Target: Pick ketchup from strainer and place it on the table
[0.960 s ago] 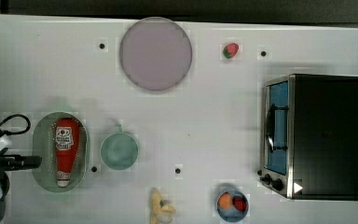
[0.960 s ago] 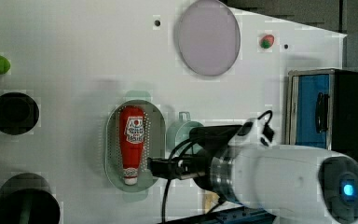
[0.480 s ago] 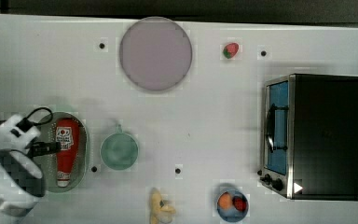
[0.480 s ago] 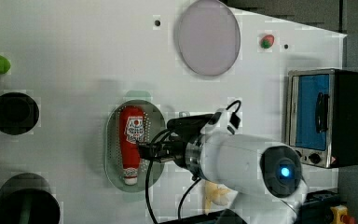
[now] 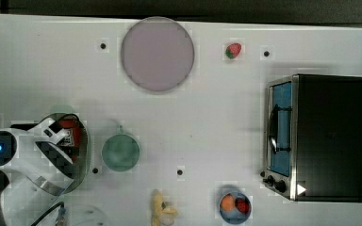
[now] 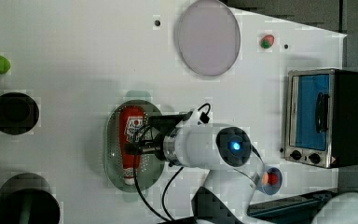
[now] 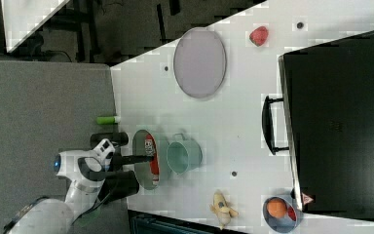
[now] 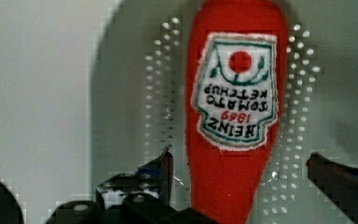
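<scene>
Ketchup [image 8: 233,112] between spread claw [image 8: 242,179] fingers

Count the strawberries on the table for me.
1. The strawberry lies near the table's far edge in the top view, between the round plate and a black dot. The bowl holds a red item I cannot identify.

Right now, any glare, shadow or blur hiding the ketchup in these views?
Wrist view: red squeeze ketchup bottle evenly lit, label legible, no glare; open claw fingers softly blurred. Top view: white arm covers most of it. Left view: soft shadow beside pale green perforated strainer.
</scene>
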### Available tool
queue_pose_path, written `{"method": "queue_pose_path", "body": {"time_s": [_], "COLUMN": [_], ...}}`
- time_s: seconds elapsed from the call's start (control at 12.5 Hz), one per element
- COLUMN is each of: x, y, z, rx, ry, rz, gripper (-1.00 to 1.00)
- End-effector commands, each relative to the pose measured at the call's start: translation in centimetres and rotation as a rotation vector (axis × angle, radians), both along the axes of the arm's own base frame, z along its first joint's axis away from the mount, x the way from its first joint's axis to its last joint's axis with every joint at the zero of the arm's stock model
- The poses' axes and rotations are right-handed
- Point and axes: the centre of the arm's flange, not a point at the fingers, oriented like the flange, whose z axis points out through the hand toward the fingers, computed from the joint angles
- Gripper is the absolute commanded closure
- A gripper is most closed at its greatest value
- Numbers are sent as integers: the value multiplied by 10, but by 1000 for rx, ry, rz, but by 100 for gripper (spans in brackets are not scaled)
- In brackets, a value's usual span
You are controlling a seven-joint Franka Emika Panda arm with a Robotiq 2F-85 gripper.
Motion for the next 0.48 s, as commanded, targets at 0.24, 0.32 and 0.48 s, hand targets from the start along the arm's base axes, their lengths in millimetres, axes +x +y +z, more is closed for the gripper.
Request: {"method": "queue_pose_path", "body": {"time_s": [0.24,0.32,0.48], "x": [7,7,10], "y": [7,7,9], "z": [-15,-23,-32], "rx": [21,25,37], "ry": [-67,-72,-83], "rz": [-93,-82,-73], "gripper": [-100,-100,-100]}}
